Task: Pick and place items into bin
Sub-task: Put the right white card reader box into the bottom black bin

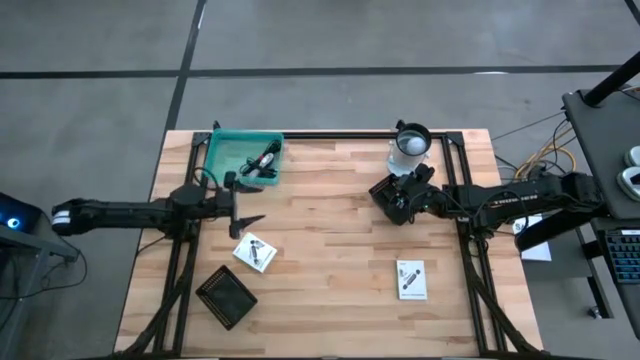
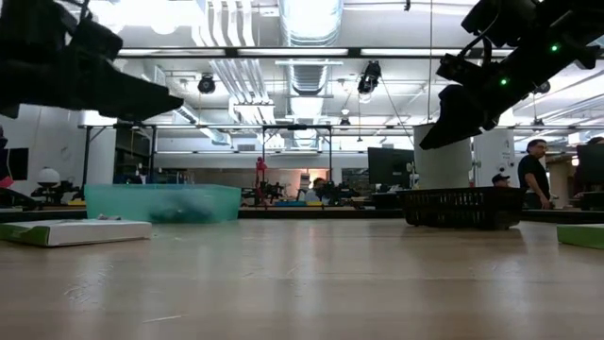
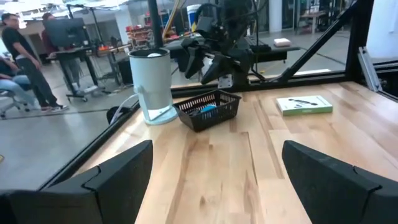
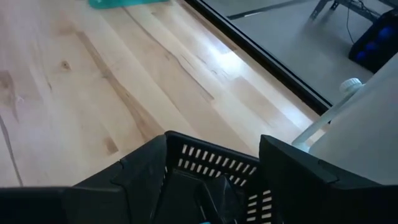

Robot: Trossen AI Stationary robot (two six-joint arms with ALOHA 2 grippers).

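Observation:
The teal bin (image 1: 245, 158) stands at the table's far left with a few dark and white items (image 1: 263, 160) in it. One white printed packet (image 1: 255, 252) lies near the left arm, and another (image 1: 411, 279) lies at the near right. My left gripper (image 1: 248, 202) hangs open and level just on the near side of the bin, with nothing between its fingers (image 3: 93, 186). Open too, my right gripper (image 1: 397, 198) slants down over a black mesh basket (image 3: 208, 109) and stays clear above it in the low view (image 2: 453, 118).
A white container with a white ball (image 1: 410, 145) stands at the far edge, right beside the mesh basket. A flat dark square thing (image 1: 225, 297) lies at the near left. Bare wood lies open in the table's middle. People stand in the room beyond the table.

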